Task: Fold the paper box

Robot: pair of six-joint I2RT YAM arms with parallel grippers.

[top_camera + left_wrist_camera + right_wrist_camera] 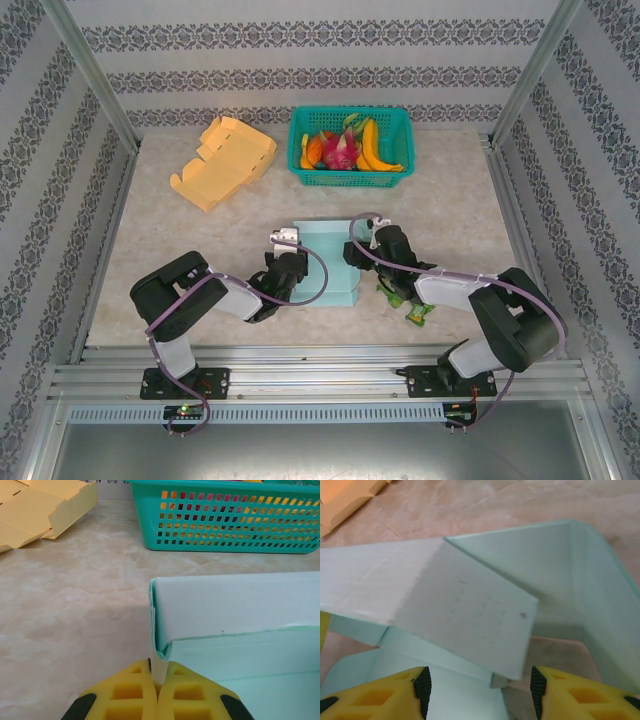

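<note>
1. My left tool (159, 682) is pinched fully closed on a thin upright wall of the pale teal paper box (326, 255), which is smooth matte card with crisp creases.
2. My right tool (479, 692) has its jaws apart. Its moulded yellow fingers (375, 697) sit either side of a slanted flap without clamping it.
3. The box sits mid-worktop (200, 230), and a perforated teal plastic basket (300, 165) lies at 12 o'clock.
</note>
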